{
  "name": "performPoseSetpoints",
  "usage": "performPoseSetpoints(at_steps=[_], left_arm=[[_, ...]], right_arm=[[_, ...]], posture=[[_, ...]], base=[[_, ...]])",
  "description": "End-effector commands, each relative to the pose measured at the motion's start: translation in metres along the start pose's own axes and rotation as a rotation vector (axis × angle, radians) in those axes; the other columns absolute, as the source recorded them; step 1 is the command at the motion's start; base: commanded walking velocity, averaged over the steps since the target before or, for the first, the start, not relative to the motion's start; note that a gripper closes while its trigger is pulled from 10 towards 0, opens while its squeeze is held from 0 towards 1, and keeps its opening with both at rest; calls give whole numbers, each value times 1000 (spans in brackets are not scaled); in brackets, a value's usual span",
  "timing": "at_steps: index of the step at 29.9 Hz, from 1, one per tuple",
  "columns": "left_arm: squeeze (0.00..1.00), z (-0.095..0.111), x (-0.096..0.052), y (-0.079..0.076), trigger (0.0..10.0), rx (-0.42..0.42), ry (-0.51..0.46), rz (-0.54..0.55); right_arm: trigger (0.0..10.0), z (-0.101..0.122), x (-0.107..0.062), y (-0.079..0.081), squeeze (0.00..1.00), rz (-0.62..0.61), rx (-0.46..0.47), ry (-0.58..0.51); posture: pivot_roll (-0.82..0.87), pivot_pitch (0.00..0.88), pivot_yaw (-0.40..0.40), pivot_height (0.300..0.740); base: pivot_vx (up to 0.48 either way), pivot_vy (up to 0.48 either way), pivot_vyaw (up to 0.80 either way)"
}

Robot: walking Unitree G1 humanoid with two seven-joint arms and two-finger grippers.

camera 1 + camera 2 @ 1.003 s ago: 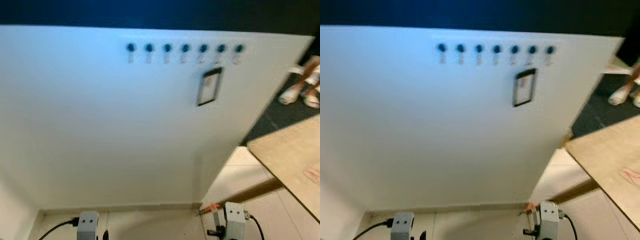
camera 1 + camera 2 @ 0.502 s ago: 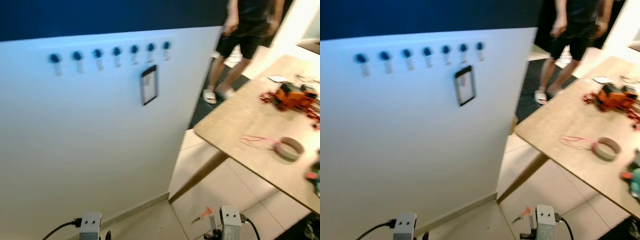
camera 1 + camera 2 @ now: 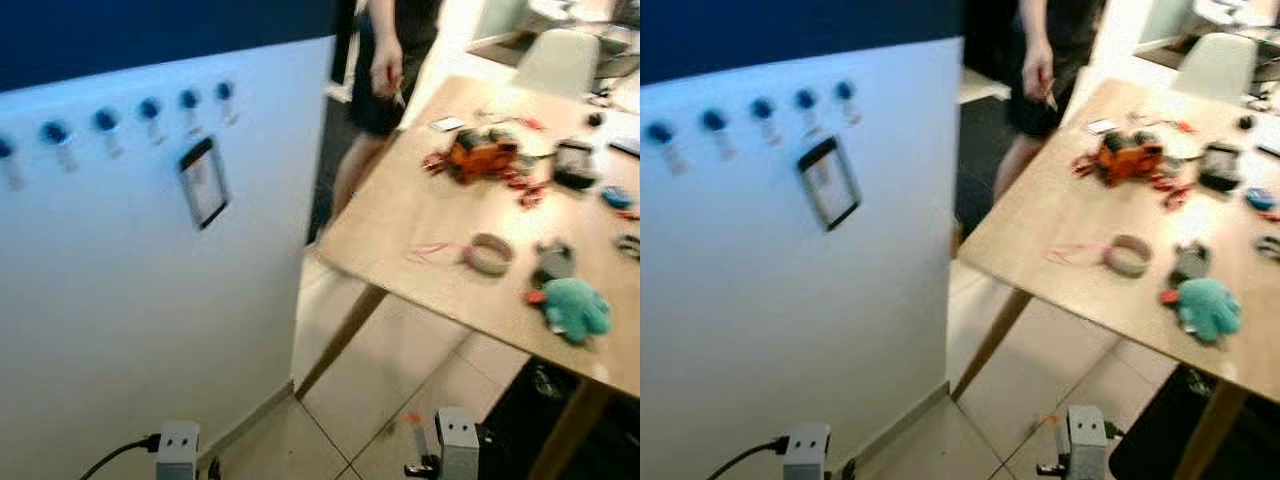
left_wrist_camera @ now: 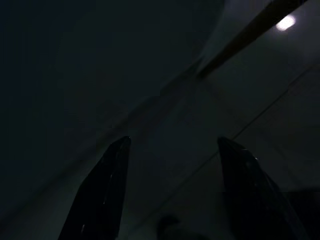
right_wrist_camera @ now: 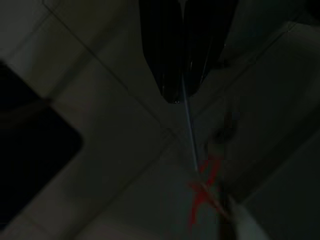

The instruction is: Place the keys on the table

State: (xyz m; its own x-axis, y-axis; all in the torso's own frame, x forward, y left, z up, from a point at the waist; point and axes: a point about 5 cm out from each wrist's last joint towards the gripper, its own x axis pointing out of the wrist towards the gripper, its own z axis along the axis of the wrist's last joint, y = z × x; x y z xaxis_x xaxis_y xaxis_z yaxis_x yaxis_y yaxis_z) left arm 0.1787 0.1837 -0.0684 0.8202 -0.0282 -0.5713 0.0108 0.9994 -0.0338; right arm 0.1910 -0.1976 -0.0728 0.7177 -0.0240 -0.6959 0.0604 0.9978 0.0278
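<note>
- Between the pressed-together jaws of the right gripper (image 5: 182,92), in the dark right wrist view, a thin silvery strand is pinched and hangs down to a small red tag (image 5: 202,187); this looks like the keys (image 5: 189,130), though the shapes are too dim to say more.
- Below that dangling piece lies the tiled floor (image 5: 115,150), with a dark patch off to one side.
- From the head views, the right arm (image 3: 455,445) hangs low at the bottom edge, and a red speck (image 3: 410,417) shows just beside it over the tiles.
- Left gripper (image 4: 170,165) hangs idle in deep shade, its jaws spread apart with nothing between them, over dim floor tiles.
- Left arm (image 3: 177,447) shows at the bottom edge with a black cable running off it.
- Ahead on the robot's left stands a white panel (image 3: 130,300) with a row of blue knobs (image 3: 145,108) and a dark-framed card (image 3: 204,182) hanging under them.
- On the robot's right stands the wooden counter (image 3: 420,215), well apart from both arms.
- On it lie an orange device (image 3: 478,155), a roll of tape (image 3: 487,254), a teal soft toy (image 3: 574,308) and a few smaller blurred items.
- A person (image 3: 385,70) stands at the far side of the counter, one hand (image 3: 386,75) hanging down.
- A pale chair (image 3: 556,60) stands beyond the counter.
</note>
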Motion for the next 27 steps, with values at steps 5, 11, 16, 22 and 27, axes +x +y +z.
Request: performPoseSetpoints(at_steps=[5,11,16,22,27], left_arm=[[0,-14,-8,2,10000,-33,35,16],[0,-13,-7,2,10000,-37,30,15],[0,-13,-7,1,10000,-42,31,16],[0,-14,-7,1,10000,-48,39,23],[0,-15,-7,2,10000,-57,43,34]], right_arm=[[10000,-3,0,7,0,21,-10,17],[10000,-2,1,8,0,29,-19,14],[10000,-1,1,8,0,31,-27,16],[10000,-1,1,7,0,31,-35,15],[10000,1,1,7,0,35,-49,4]], posture=[[50,87,-46,740],[49,88,-47,740],[48,86,-49,740],[47,85,-50,740],[48,85,-54,740]], base=[[0,0,-800],[0,0,-800],[0,0,-800],[0,0,-800],[0,0,-320]])
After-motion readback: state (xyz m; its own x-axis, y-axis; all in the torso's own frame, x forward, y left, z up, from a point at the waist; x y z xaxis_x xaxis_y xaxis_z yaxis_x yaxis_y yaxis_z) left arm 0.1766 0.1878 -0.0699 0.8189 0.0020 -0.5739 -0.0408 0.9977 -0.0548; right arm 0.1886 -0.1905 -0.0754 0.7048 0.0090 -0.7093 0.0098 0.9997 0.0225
